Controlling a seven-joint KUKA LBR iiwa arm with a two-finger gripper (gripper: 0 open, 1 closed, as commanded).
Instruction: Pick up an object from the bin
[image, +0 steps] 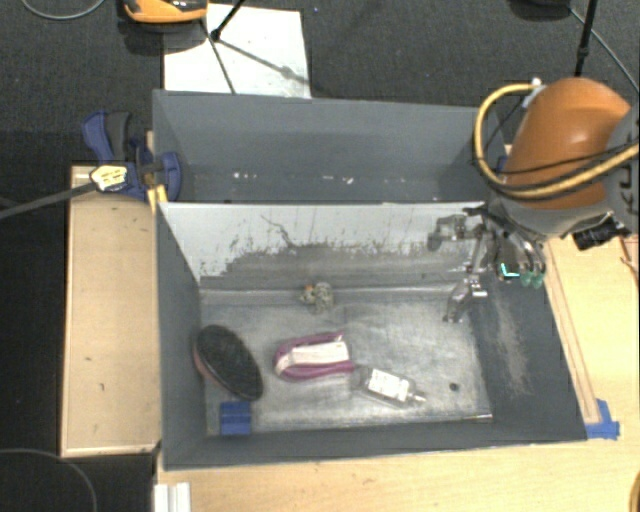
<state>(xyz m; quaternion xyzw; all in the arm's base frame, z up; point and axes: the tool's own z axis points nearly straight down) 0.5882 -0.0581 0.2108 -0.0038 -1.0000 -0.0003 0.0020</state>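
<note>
My gripper (452, 272) hangs over the right part of the bin, close to the right wall, open with nothing between its fingers. No loose thing lies directly under it. The nearest thing is a small clear bottle with a white label (387, 386), lying on its side on the floor below and left of the gripper. A purple and white packet (314, 357) lies left of the bottle, near the bin's middle. A small greenish-grey lump (319, 293) sits by the back wall, well left of the gripper.
A black oval brush (228, 362) lies at the bin's left side, with a small blue block (235, 419) in the front left corner. The arm with its orange cover and cables stands over the bin's right rim.
</note>
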